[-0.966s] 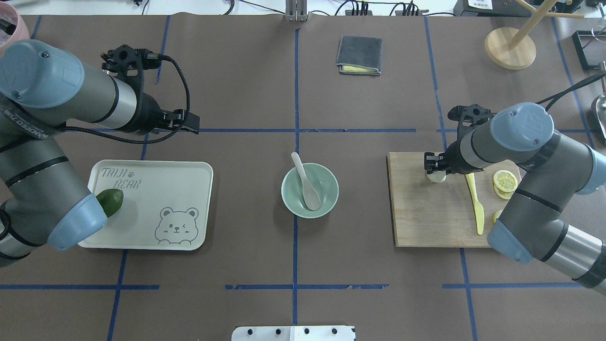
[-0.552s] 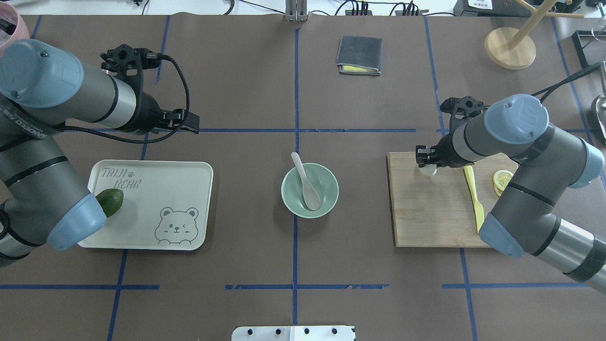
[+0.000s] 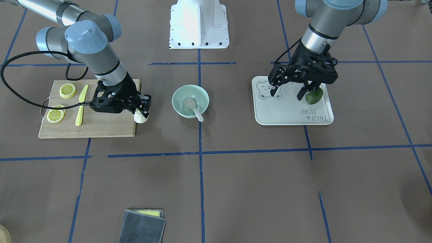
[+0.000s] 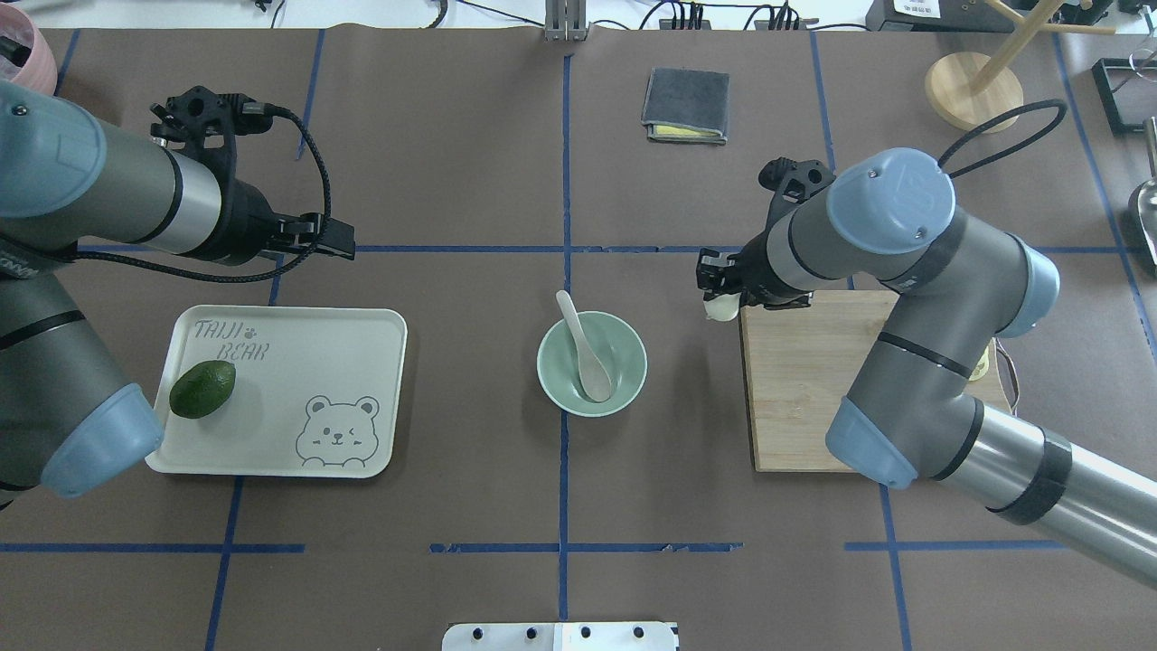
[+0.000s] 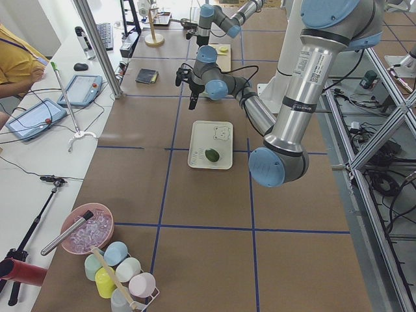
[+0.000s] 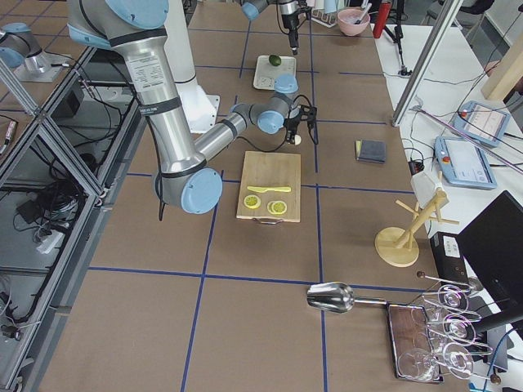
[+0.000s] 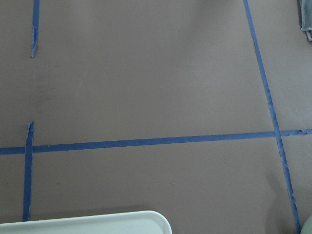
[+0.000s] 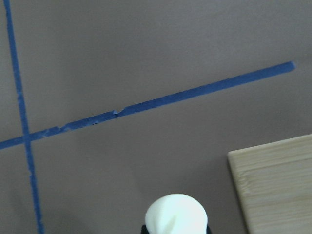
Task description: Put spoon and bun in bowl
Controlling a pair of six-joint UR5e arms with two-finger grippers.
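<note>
The mint-green bowl [image 4: 633, 357] stands at the table's middle, also in the front view [image 3: 179, 98]. The off-white spoon [image 4: 583, 348] lies in it, scoop down, handle over the far rim [image 3: 194, 108]. My right gripper [image 4: 719, 297] is shut on the white bun [image 4: 720, 310] and holds it in the air just off the wooden board's far left corner, to the right of the bowl. The bun also shows in the front view [image 3: 140, 118] and the right wrist view [image 8: 176, 214]. My left gripper [image 3: 286, 92] is open and empty above the tray's far edge.
The wooden board [image 4: 804, 389] carries a yellow knife [image 3: 81, 104] and lemon slices [image 3: 67, 90]. A bear-print tray [image 4: 343, 362] at the left holds a green fruit [image 4: 202, 389]. A folded grey cloth [image 4: 686, 104] lies far back.
My right gripper has lifted the bun off the board and carried it left, past the board's corner toward the bowl. My left arm has drawn back a little, uncovering the green fruit.
</note>
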